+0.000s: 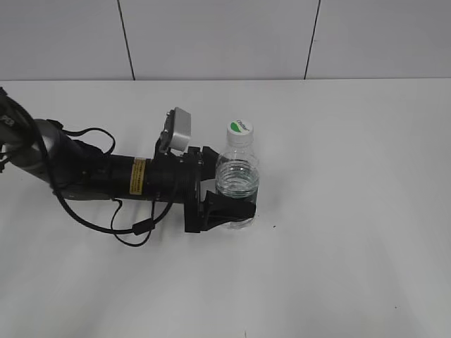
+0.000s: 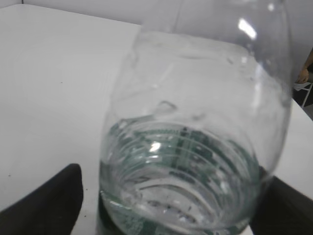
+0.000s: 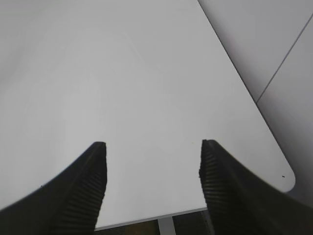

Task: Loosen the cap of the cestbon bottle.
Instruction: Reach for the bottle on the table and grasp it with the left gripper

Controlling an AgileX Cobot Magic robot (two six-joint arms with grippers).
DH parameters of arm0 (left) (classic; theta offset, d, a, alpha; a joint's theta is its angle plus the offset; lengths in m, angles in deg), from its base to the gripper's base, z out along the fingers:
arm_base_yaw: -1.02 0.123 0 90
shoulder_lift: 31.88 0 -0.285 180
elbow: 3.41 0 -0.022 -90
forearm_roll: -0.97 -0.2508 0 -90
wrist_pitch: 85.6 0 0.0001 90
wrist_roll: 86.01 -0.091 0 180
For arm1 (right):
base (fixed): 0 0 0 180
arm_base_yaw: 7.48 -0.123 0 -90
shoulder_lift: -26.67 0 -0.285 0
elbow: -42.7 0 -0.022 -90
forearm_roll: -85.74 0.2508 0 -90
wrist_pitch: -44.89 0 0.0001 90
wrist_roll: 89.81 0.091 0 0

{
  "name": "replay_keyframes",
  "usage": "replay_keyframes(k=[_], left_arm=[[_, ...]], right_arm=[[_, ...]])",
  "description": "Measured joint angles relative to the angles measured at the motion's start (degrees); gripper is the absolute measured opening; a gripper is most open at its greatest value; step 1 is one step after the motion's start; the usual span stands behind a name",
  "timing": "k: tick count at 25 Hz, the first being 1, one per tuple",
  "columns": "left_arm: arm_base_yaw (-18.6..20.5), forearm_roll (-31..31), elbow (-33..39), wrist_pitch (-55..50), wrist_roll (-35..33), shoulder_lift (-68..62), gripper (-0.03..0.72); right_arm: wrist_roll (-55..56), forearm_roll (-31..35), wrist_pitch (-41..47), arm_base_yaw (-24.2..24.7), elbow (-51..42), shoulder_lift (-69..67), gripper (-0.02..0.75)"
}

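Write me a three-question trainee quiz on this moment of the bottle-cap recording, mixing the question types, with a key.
1. True or false: the cap is off the cestbon bottle and lying on the table.
2. Multiple choice: where does the left gripper sit relative to the bottle? A) above the cap B) around the lower body C) away from it
3. Short answer: what lies between the right gripper fingers in the right wrist view?

Key
1. False: the cap sits on top of the upright bottle.
2. B: its fingers flank the lower body, near the green label.
3. Nothing, only bare table; the fingers stand wide apart.
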Motion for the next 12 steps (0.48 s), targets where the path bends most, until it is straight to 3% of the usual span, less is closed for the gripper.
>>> replay_keyframes(k=[8,12], left_arm=[[-0.24,0.0,-0.07,0.0,0.17,-0.89,0.58],[-0.29,0.0,-0.07,0.0,0.17,-1.02,0.489]], right_arm=[[0.0,0.0,0.0,0.0,0.0,0.0,0.463],[0.0,0.0,0.0,0.0,0.0,0.0,0.463]])
